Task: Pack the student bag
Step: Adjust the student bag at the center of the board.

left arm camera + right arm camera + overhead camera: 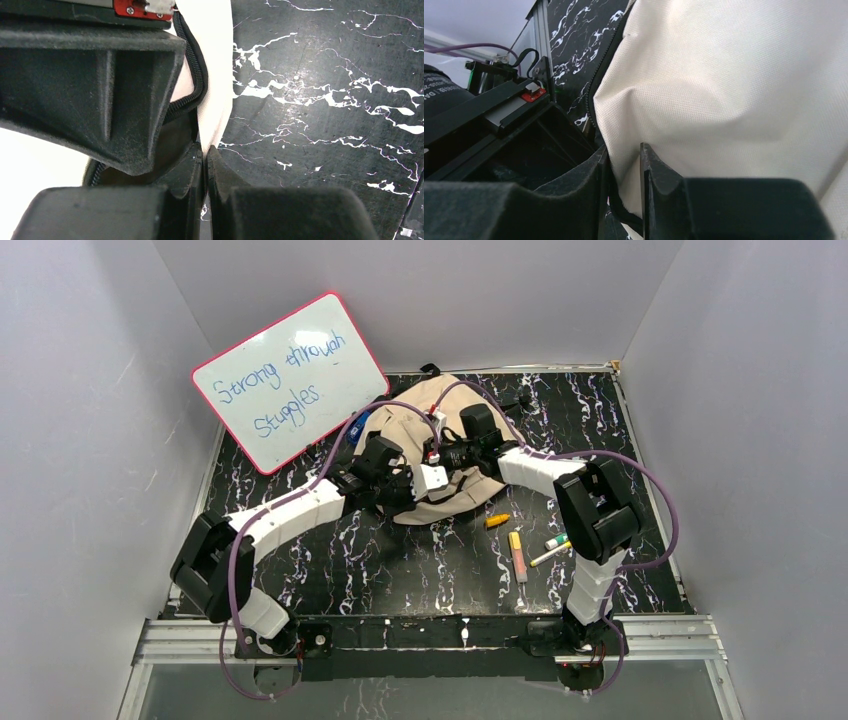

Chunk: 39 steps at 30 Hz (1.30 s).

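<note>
1. Left arm (300, 512): white curved shells, black joint blocks
2. Right arm (545, 472): same white shells, with a chunky black elbow housing
3. Purple cable (668, 525) running along each arm
4. Left gripper (206, 152): matte black, grainy, wedge-tipped fingers
5. Right gripper (624, 155): the same black wedges
6. Small red plate (131, 7) with a silver screw head
7. Black bases (300, 640) down low
</note>
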### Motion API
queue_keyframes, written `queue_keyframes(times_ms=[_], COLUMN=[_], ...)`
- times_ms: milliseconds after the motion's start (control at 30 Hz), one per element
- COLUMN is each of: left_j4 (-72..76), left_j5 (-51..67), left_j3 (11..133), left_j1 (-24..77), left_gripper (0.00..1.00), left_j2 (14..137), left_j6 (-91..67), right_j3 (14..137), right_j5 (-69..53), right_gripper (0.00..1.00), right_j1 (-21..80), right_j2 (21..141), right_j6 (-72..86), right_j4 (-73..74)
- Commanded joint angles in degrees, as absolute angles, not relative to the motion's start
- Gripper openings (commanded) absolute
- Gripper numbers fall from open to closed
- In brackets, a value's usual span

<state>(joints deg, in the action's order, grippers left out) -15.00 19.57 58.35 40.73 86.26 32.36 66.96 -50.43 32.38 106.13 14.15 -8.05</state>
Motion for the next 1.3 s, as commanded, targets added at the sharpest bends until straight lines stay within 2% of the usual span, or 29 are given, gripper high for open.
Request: queue_keyframes(times_ms=[0,300,600,900,967,1133,1267], left_j4=[-16.1,-16.5,-16.6,-17.0,-17.0,-17.1,-17.2], left_j5=[19.8,19.4,19.6,19.7,19.8,19.9,19.8], left_j3=[59.2,58.2,58.4,58.3,58.4,58.5,58.5], left_j1=[41.1,41.1,41.1,41.1,41.1,41.1,41.1], left_gripper=[0.02,0.03,0.03,0.03,0.03,0.03,0.03], left_j2=[82.6,81.6,82.4,82.4,82.4,82.4,82.4], left_j6=[32.0,31.8,31.9,32.0,32.0,31.9,32.0], right_j3=[66.6,67.1,65.9,63.5,63.4,65.2,66.6], right_j5=[-54.5,-47.0,-36.1,-33.2,-32.7,-35.6,-39.1], right_gripper=[0.38,0.51,0.54,0.62,0.56,0.21,0.05], right_j1=[32.8,32.6,32.4,31.1,30.7,30.4,30.5], right_j2=[105.3,101.6,95.5,91.3,91.4,94.8,97.7], right_j6=[16.5,13.6,10.6,9.7,9.9,11.2,12.1], right_j4=[-13.5,-9.3,-6.2,-5.7,-5.6,-5.8,-6.4])
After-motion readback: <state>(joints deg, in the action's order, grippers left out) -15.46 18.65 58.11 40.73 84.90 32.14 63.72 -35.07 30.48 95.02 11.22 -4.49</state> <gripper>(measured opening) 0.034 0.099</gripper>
